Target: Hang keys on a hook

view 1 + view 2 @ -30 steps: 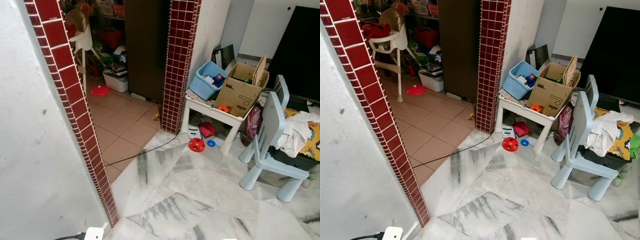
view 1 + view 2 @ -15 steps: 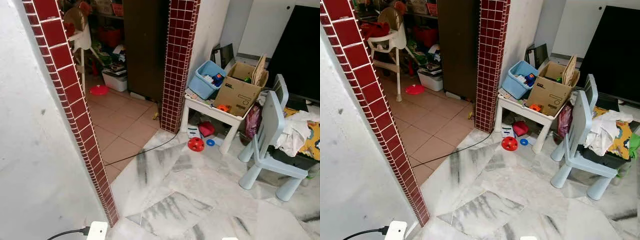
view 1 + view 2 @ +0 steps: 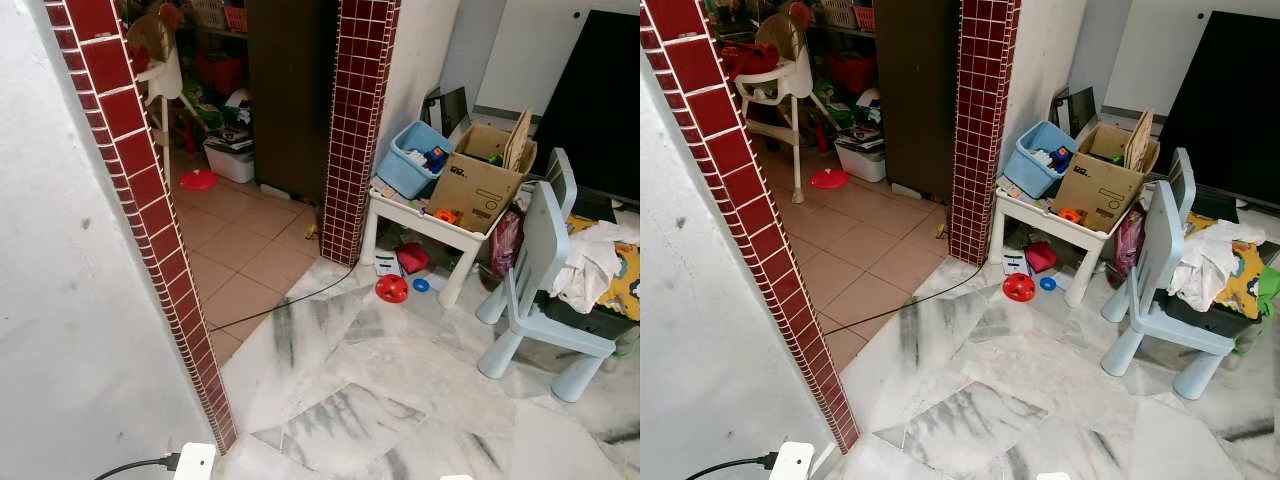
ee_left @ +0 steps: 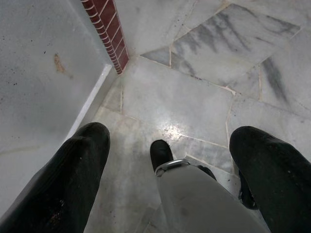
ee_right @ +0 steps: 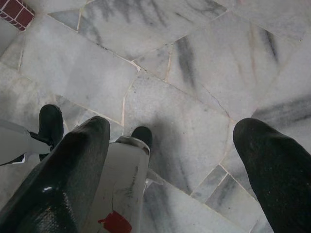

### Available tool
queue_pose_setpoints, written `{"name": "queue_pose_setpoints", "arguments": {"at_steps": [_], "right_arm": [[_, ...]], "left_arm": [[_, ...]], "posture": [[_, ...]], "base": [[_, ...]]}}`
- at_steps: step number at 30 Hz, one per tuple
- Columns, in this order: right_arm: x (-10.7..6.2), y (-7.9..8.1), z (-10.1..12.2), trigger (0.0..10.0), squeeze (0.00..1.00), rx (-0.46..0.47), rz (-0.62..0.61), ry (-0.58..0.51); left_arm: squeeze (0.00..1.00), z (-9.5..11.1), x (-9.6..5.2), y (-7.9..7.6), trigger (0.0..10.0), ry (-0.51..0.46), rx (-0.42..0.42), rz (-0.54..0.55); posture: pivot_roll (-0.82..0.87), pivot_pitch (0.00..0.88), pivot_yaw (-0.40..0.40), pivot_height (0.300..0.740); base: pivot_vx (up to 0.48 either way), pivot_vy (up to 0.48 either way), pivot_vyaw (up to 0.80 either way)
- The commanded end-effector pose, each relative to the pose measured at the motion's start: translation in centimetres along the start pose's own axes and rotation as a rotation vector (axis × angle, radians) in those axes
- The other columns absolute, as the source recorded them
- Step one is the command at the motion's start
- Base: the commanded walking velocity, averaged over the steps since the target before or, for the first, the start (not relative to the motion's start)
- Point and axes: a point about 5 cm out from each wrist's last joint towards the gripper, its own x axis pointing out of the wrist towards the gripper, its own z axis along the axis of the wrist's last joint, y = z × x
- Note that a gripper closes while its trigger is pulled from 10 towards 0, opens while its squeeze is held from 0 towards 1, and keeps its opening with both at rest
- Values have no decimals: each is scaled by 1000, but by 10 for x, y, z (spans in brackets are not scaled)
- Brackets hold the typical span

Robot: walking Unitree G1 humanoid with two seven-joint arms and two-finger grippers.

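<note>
Both arms are hanging idle. Left end effector (image 4: 165,160) is pointing down at the marble floor (image 4: 194,92), fingers (image 4: 63,179) spread wide apart, nothing btwn them; robot's leg (image 4: 204,204) and foot are showing below, w/ the grey wall (image 4: 34,73) and its red-tile edge just beside. Right end effector (image 5: 165,155) is likewise hanging over the floor, fingers (image 5: 277,170) apart and holding nothing.

Head cam is looking down at a red-tiled pillar (image 3: 135,190) edging the wall on the left, a second red-tiled pillar (image 3: 355,120) further back. A black cable (image 3: 280,305) is running across the floor btwn them. To the right a small white surface (image 3: 425,225) is carrying a cardboard box (image 3: 480,185), a blue bin (image 3: 415,160) leaning beside it. A red toy (image 3: 392,289) is lying on the floor under it. A pale blue chair (image 3: 545,290) w/ clothes (image 3: 590,265) is standing near. A white part of the robot's left arm is showing by the wall base.

Can't make out the keys or a hook anywhere.
</note>
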Motion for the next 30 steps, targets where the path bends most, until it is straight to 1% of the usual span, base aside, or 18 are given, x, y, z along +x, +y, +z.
{"name": "queue_pose_setpoints", "arguments": {"at_steps": [1,19,23,30], "right_arm": [[1,-1,2,10000,0,-10,0,-4],[1,-1,2,10000,0,-10,0,-4],[0,1,1,10000,0,28,-10,-17],[0,1,0,10000,0,27,-10,-15]], "left_arm": [[0,2,1,-1,10000,-8,7,-9],[0,2,1,-1,10000,-8,7,-9],[0,4,1,-1,10000,-17,10,-15],[0,4,1,-1,10000,-16,9,-16]], "posture": [[2,0,-18,740],[2,0,-18,740],[-1,0,-14,740],[1,0,-13,740]], "base": [[0,0,0],[0,0,0],[0,0,0],[0,0,0]]}}
